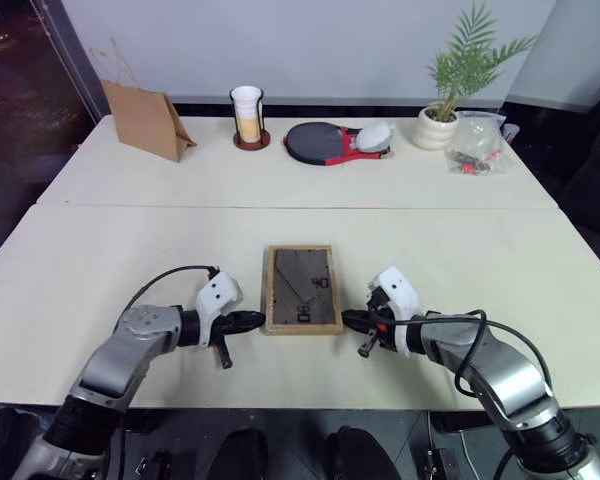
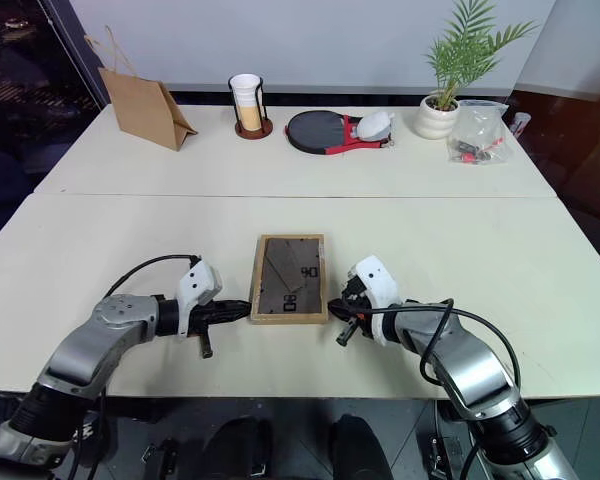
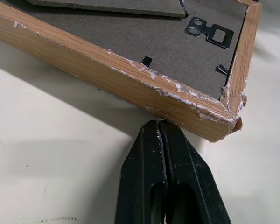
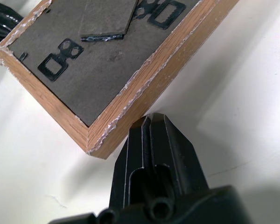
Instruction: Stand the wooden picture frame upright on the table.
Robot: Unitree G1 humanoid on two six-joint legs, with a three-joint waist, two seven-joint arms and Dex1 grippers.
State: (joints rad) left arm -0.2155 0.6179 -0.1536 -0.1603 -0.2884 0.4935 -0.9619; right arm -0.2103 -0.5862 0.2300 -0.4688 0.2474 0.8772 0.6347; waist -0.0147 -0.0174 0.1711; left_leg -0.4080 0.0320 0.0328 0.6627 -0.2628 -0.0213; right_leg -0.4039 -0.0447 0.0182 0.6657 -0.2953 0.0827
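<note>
One frame (image 1: pixel 302 289) lies back-up, flat on the near section of the desk (image 1: pixel 100 260), roughly centred between the two arms; dark back panel and folded stand face up. Left gripper (image 1: pixel 258 320) clenched, empty, its tip at the frame's left edge near the near corner; in the left wrist view the tip looks touching the wood or just short of it. Right gripper (image 1: pixel 350 319) likewise clenched and empty, its tip at the right edge near the other near corner. Step in hand, as judged: bracketing the frame from both sides ahead of a lift; nothing raised yet. Next move calls for squeezing the two side edges evenly, or prying one edge up, then tipping the frame onto its lower edge with the stand swung out; the stand is still flat against the back, so it needs opening first. Count: one frame, two grippers, one desk of two sections.
</note>
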